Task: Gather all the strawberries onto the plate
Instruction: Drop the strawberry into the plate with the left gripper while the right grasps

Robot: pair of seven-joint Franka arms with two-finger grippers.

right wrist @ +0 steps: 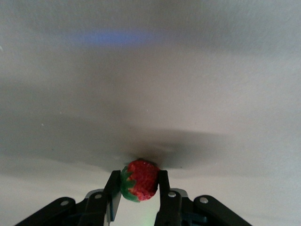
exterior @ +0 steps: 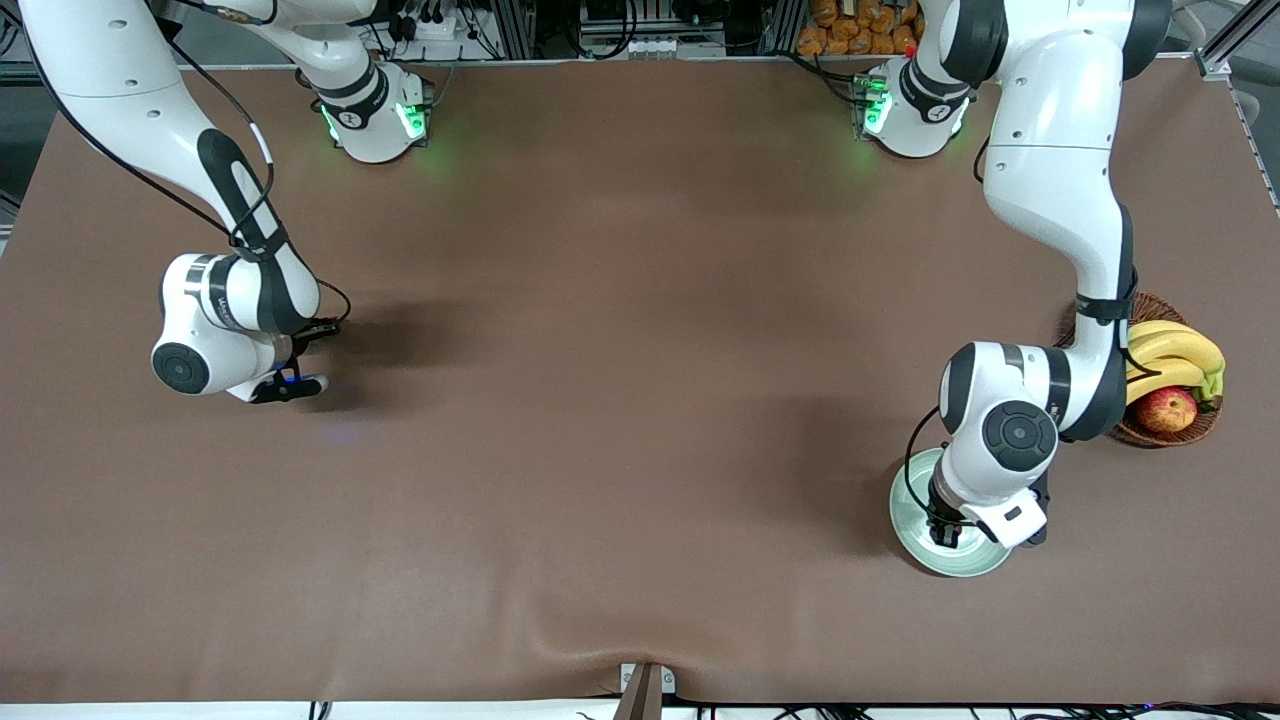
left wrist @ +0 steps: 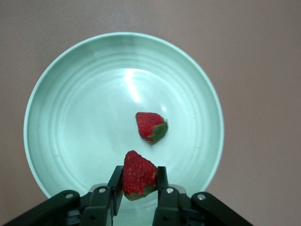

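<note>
I see the brown table (exterior: 620,400) lying broadly bare between the arms. The plate (left wrist: 61,94) sits near the left arm's end, beside the wicker basket (exterior: 1190,432), one strawberry (left wrist: 151,126) lying in it. My left gripper (left wrist: 139,181) hangs over the plate, pinching a second strawberry (left wrist: 138,175). The right gripper (right wrist: 139,184) grips a third strawberry (right wrist: 140,180) at the tabletop.

A brown cloth (exterior: 620,400) covers the whole table, wrinkled at the lower middle of the frame by a small bracket (exterior: 645,690). Along the top edge run metal frame rails (exterior: 520,25), cables and orange packets (exterior: 860,25), with green light glowing on the cloth below.
</note>
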